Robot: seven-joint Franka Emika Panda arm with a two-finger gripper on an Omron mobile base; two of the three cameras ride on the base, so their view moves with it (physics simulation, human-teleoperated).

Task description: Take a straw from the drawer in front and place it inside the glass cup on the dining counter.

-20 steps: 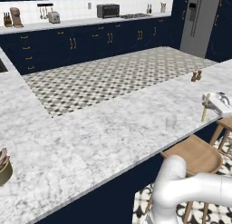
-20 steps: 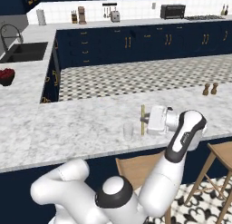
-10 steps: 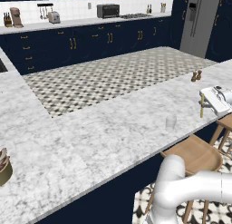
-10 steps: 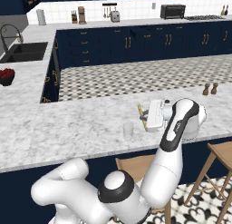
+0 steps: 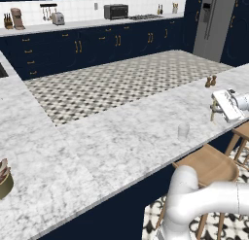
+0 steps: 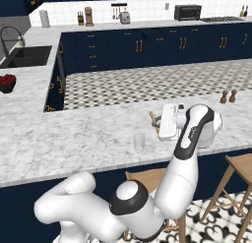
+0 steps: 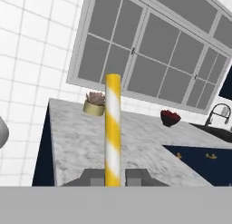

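While the end effector (image 7: 109, 177) pinches the straw (image 7: 112, 134), the right base view shows the glass cup (image 6: 140, 141).

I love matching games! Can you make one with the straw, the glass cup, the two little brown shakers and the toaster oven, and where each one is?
Things:
1. straw
2. glass cup
3. brown shakers
4. toaster oven

Places:
A. on the far worktop by the white tiles
B. pinched in the gripper
C. standing empty on the dining counter, left of the hand
D. on the dining counter, far right

Pairs: 1-B, 2-C, 3-D, 4-A
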